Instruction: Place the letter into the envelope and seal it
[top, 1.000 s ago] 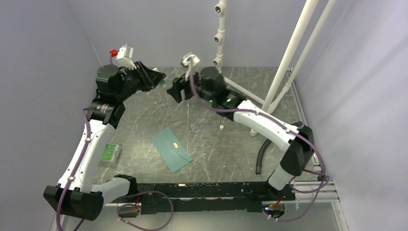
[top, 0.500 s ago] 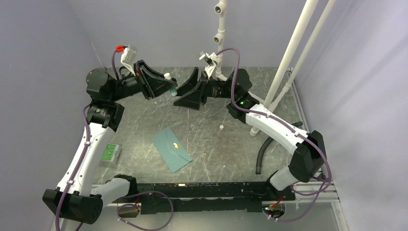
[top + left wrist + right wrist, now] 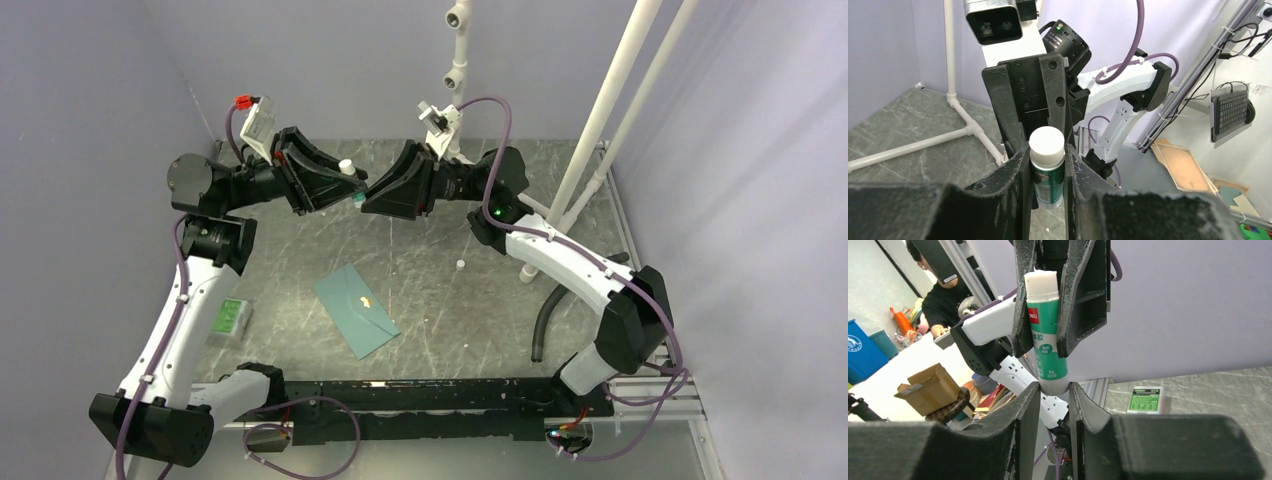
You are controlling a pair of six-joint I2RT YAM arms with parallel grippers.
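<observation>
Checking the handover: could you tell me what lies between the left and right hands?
A green glue stick, with the left hand and right hand each gripping one end; both wrist views show it.

The glue stick's [image 3: 1048,340] lower end hides between the right tool's [image 3: 1054,388] fingers; whether they pinch it is unclear. The envelope's [image 3: 350,318] gold mark is unreadably small.

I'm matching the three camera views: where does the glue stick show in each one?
Top external: upper middle, glue stick between left hand and right hand.
Left wrist: centre, white end up.
Right wrist: upper centre, upright.
Shared landmark: grey table.
</observation>
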